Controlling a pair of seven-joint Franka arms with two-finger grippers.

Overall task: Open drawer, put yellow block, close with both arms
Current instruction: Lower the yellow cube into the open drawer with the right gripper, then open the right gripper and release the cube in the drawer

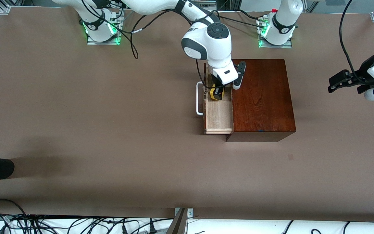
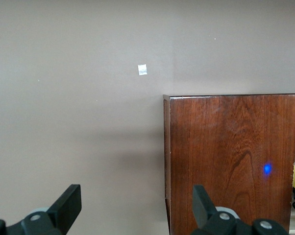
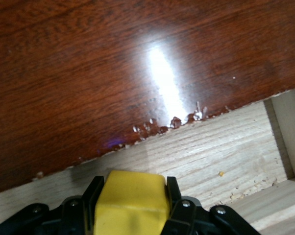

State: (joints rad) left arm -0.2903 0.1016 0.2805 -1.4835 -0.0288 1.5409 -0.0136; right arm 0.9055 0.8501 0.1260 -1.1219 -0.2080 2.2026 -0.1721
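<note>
A brown table (image 1: 76, 130) fills the scene, with loose black cables (image 1: 44, 224) along its nearest edge. Near the middle sits a glossy reddish-brown wooden box (image 1: 261, 97). Its drawer (image 1: 218, 117) is pulled out toward the right arm's end, pale wood floor showing, white bar handle (image 1: 199, 98) at the box's nine o'clock. The right arm reaches from its base and points down; the right gripper (image 1: 218, 92) is over the open drawer, pinched tight on the yellow block (image 3: 132, 203). At the box's three o'clock, the left arm waits, its left gripper (image 2: 136, 208) spread wide over bare table beside the box.
</note>
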